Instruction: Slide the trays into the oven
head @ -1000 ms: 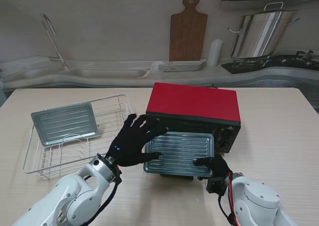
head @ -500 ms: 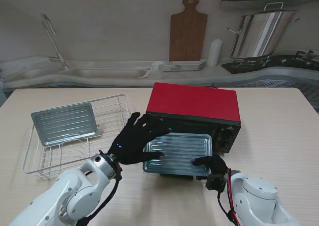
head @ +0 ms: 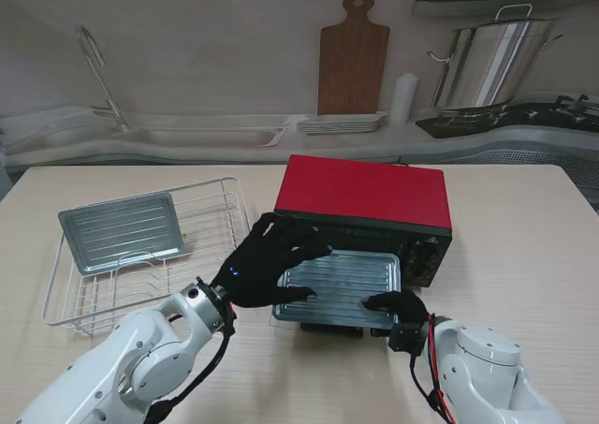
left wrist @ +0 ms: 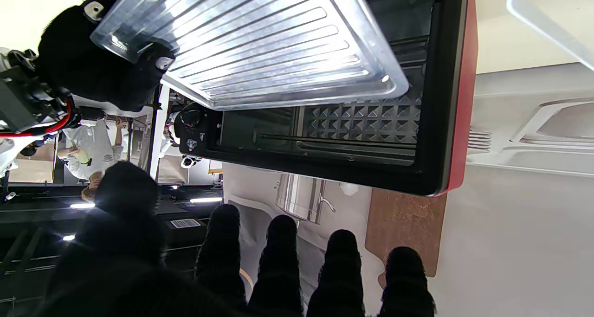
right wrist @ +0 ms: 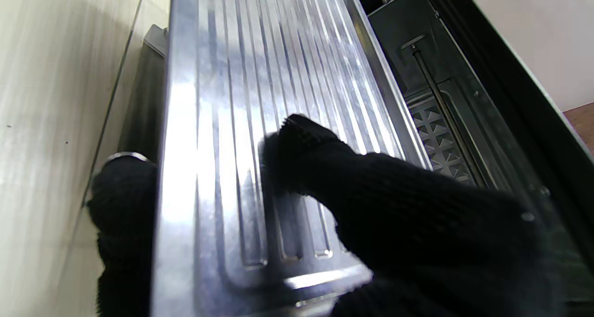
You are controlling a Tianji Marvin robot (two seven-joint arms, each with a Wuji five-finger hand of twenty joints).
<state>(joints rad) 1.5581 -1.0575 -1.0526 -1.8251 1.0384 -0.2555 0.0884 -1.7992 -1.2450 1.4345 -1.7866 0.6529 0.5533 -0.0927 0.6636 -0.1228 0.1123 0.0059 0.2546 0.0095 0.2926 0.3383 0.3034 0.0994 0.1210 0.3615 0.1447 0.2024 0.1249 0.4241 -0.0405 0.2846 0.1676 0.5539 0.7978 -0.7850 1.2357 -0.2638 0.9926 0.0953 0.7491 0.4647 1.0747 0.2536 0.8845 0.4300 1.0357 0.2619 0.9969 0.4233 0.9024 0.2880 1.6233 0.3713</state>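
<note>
The red oven (head: 365,192) stands mid-table with its door down and its dark cavity (left wrist: 352,122) showing. A ribbed metal tray (head: 346,279) lies level in the mouth, its far edge inside. My right hand (head: 398,307) is shut on the tray's near right corner; the thumb (right wrist: 297,136) lies on the ribbed tray (right wrist: 209,75) and the fingers are under the rim. My left hand (head: 262,270) hovers open over the tray's left end, fingers (left wrist: 278,266) spread toward the oven's front. A second tray (head: 122,229) lies in the wire dish rack (head: 70,307) to the left.
The open oven door (head: 332,326) juts toward me beneath the tray. On the back counter are a sink (head: 206,134), a stack of plates (head: 342,122), an upright wooden cutting board (head: 352,59) and a steel pot (head: 487,64).
The tray has slid a little farther into the oven with my right hand on it. My left hand has moved right and forward over the tray's left end.
</note>
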